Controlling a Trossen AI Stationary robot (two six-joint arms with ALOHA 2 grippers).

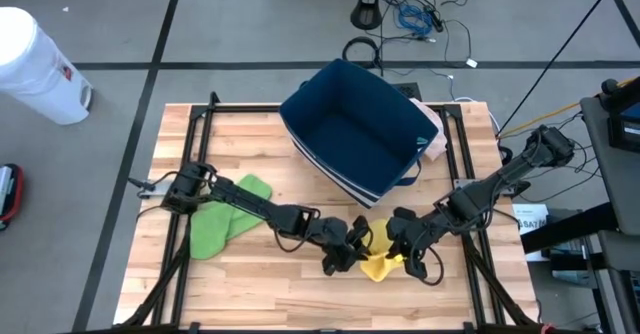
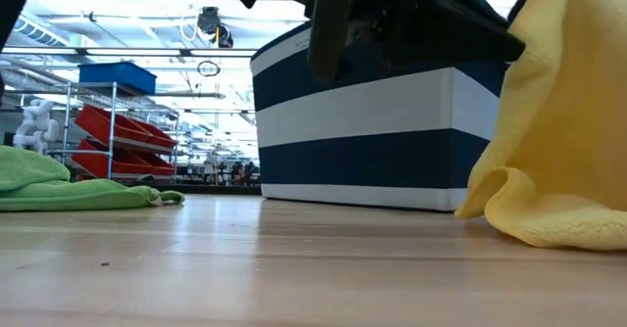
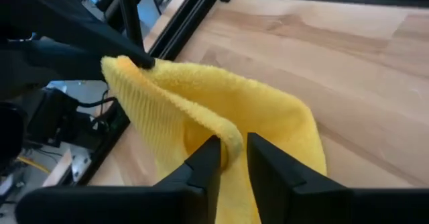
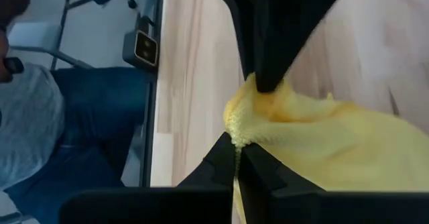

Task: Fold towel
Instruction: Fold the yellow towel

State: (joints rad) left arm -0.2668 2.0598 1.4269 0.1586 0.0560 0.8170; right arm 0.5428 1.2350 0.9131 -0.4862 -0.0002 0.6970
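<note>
A yellow towel (image 1: pixel 377 261) lies bunched near the table's front edge, between my two grippers. My left gripper (image 1: pixel 352 250) is at its left side, closing on a raised fold (image 3: pixel 231 140). My right gripper (image 1: pixel 400 246) is at its right side, shut on an upper edge of the towel (image 4: pixel 236 135). In the low view the towel (image 2: pixel 558 121) stands lifted, with its lower folds (image 2: pixel 549 224) resting on the wood. A green towel (image 1: pixel 226 219) lies flat on the table at the left, under the left arm. My left gripper is closing on a raised, rounded fold of the yellow towel (image 3: pixel 232 142) between its two fingers (image 3: pixel 206 162). It comes slanting down from the table's left. The towel rises to the fold, and its lower part rests on the table. My right gripper pinches a fuzzy upper edge of the yellow towel (image 4: pixel 234 131) between its shut fingers (image 4: pixel 224 158), slanting down from the table's right. The cloth hangs slack below the hold, its lower part on the table (image 2: pixel 549 224). One layer or several, I cannot tell.
A navy and white striped basket (image 1: pixel 360 129) stands tilted at the back middle, with a pink cloth (image 1: pixel 436 134) at its right. Black frame rails (image 1: pixel 200 109) run along the table's edges. A person sits beyond the table in the right wrist view (image 4: pixel 40 117).
</note>
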